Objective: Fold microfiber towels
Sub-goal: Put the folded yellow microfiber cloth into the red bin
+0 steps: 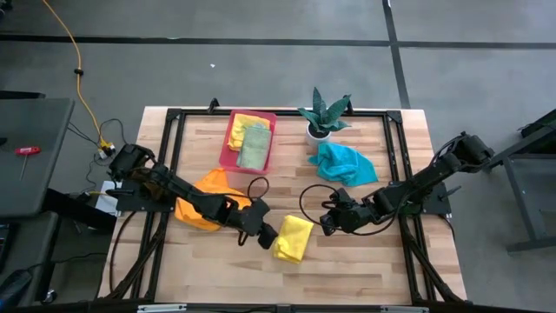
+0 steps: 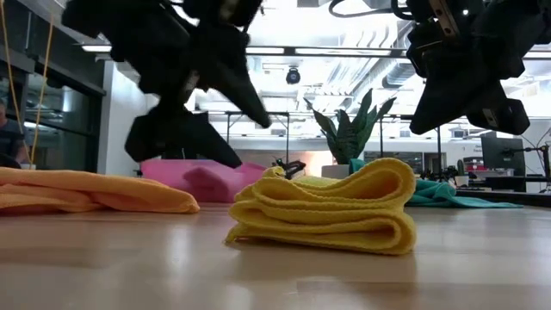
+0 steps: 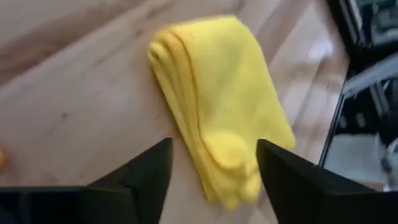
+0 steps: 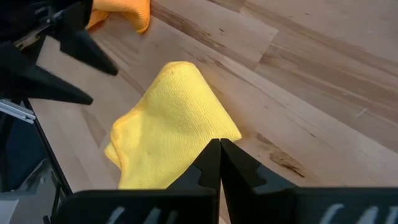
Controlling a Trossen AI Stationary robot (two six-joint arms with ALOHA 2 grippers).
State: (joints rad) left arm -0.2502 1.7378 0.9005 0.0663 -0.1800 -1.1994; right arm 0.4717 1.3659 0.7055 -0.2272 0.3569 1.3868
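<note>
Wooden table [image 1: 347, 269], grey floor around it. Folded yellow towel [image 1: 294, 237] lies lower centre of the high view; left gripper [image 1: 268, 236] just left of it, fingers spread, holding nothing; right gripper [image 1: 327, 223] just right of it, fingers pressed together, empty. Orange towel [image 1: 208, 198] at left, teal towel [image 1: 346, 163] upper right, yellow and light green towels in the pink tray [image 1: 228, 156] at top centre, beside a potted plant [image 1: 322, 116].

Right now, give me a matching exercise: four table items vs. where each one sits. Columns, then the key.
Items:
1. folded yellow towel
2. orange towel
3. teal towel
4. light green towel

Places:
A. in the pink tray
B. beside the potted plant
C. between the left gripper and right gripper
D. under the left arm

Pairs: 1-C, 2-D, 3-B, 4-A
</note>
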